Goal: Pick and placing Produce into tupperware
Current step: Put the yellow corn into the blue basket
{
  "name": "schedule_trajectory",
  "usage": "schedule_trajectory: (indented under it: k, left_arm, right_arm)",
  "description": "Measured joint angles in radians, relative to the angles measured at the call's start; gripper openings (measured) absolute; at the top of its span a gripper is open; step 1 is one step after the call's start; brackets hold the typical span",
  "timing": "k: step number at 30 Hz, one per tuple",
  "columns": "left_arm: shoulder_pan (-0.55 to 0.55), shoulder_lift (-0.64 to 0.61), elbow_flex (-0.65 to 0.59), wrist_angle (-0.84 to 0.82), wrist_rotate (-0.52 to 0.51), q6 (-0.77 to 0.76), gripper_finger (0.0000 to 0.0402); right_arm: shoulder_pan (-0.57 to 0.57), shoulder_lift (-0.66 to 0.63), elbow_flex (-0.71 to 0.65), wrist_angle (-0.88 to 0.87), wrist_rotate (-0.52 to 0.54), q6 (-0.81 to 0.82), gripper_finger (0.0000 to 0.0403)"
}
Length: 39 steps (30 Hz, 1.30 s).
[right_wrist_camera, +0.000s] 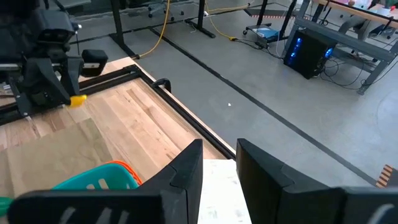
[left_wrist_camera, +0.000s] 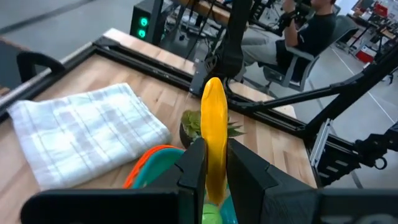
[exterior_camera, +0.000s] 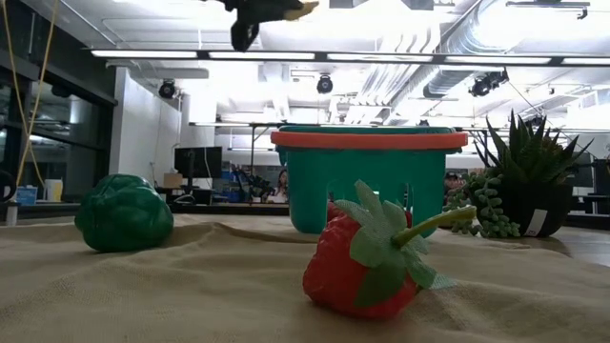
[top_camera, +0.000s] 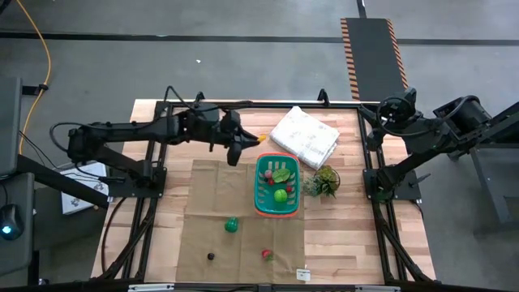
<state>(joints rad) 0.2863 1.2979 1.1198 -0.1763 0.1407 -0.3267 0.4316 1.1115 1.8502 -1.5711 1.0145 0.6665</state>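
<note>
My left gripper [top_camera: 240, 146] hangs above the table just off the far left corner of the teal slotted basket [top_camera: 277, 186], shut on a long yellow-orange piece [left_wrist_camera: 214, 124]. The basket stands on a tan mat and holds green and red pieces [top_camera: 280, 176]. A round green piece [top_camera: 232, 225] and a red berry [top_camera: 267, 255] lie on the mat nearer the table's front; in the low view they show as the green piece [exterior_camera: 124, 214] and the berry [exterior_camera: 367, 262]. My right gripper [right_wrist_camera: 219, 165] waits open, raised at the table's far right corner. My left gripper pinches the yellow-orange piece between its two fingers [left_wrist_camera: 191, 163]. The fingers are on its lower part [left_wrist_camera: 215, 174], and the rest sticks out past the fingertips. The piece is lifted clear of the table, high above the mat in the low view.
A white rumpled cloth [top_camera: 304, 136] lies at the far edge, behind the basket. A spiky green plant [top_camera: 324, 182] stands right of the basket. A small dark thing [top_camera: 211, 256] lies on the mat near the front. Black frame rails run along the table's sides. A person sits beyond the table.
</note>
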Motion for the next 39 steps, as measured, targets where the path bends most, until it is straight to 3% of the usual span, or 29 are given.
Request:
schedule_trajectory:
  k: [20,39]
  left_arm:
    - [-0.1,0.246,0.17,0.002,-0.001,-0.022,0.0049]
    - [-0.158,0.392,0.172,-0.064,0.0,-0.101,0.0049]
  right_arm:
    - [0.0,0.0,0.0,0.0,-0.005,-0.02,0.0089]
    - [0.0,0.0,0.0,0.0,-0.031,-0.049,0.0089]
